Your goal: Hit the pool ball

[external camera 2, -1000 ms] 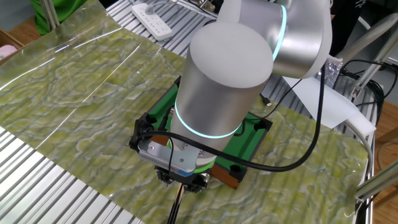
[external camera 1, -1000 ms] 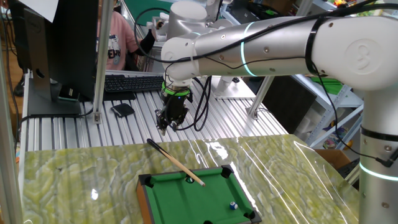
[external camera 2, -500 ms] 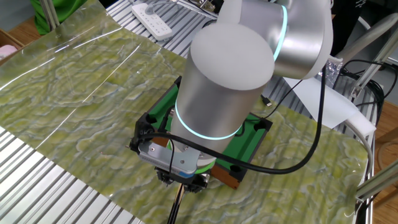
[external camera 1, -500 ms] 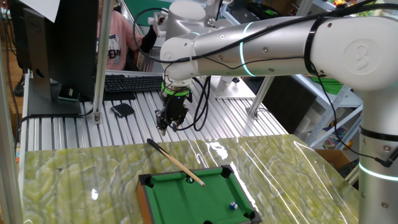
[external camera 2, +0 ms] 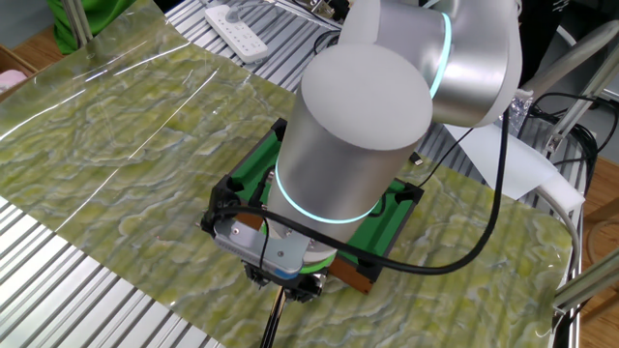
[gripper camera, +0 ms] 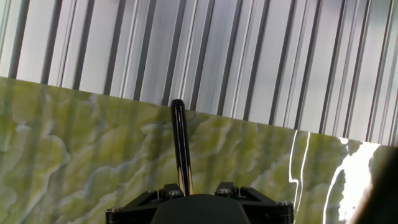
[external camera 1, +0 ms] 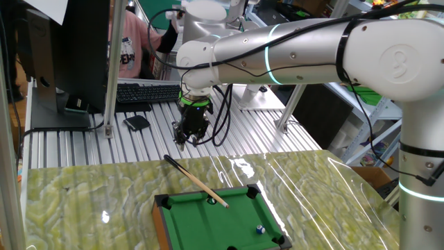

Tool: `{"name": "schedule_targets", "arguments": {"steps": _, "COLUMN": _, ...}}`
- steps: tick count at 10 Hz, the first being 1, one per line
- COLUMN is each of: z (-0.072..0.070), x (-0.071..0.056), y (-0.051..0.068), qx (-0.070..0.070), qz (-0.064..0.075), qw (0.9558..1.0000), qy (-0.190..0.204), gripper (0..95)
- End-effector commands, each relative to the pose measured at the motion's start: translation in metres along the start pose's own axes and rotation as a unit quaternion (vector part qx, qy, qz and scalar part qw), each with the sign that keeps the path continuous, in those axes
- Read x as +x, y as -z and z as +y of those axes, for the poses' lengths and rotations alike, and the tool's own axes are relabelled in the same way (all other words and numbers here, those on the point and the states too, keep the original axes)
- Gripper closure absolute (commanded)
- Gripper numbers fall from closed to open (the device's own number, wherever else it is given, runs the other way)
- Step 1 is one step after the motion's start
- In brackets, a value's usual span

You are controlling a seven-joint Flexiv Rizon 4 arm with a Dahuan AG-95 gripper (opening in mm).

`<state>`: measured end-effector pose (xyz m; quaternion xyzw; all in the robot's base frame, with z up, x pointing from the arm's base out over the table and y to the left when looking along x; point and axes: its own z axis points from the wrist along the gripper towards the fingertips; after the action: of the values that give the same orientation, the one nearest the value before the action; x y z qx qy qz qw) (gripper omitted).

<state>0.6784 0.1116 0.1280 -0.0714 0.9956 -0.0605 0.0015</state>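
The pool ball [external camera 1: 260,228], tiny and blue with a white patch, rests on the felt of the mini green pool table [external camera 1: 201,223] near its right rail. A dark-butted wooden cue [external camera 1: 196,182] lies slanted, its butt on the marbled mat and its tip over the table's far rail. My gripper [external camera 1: 186,141] hangs just above and behind the butt, open, with nothing between its fingers. In the hand view the cue [gripper camera: 180,146] runs straight under the hand. From the other fixed view the arm hides the ball; the gripper [external camera 2: 282,282] and cue [external camera 2: 272,324] show.
A green marbled mat [external camera 1: 83,194] covers the near half of the slatted metal table. Behind it are a keyboard [external camera 1: 146,92], a black wallet-like item [external camera 1: 137,123], a monitor [external camera 1: 62,55] and a person in pink [external camera 1: 128,48]. A power strip [external camera 2: 240,21] lies at the far edge.
The gripper has stayed in place above the cue's butt. Cue and ball have not moved.
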Motion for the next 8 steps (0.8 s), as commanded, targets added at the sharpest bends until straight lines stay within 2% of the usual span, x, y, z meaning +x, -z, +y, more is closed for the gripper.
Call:
{"name": "schedule_targets", "arguments": {"steps": 1, "z": -0.0004, "x": 0.0007, "y": -0.0002, "qx": 0.002, "qz": -0.001, "qw": 0.9999, "qy": -0.016, "gripper": 57.0}}
{"name": "schedule_targets", "arguments": {"steps": 8, "z": -0.0004, "x": 0.0007, "y": -0.0002, "qx": -0.002, "qz": -0.003, "qw": 0.9997, "qy": -0.026, "gripper": 57.0}}
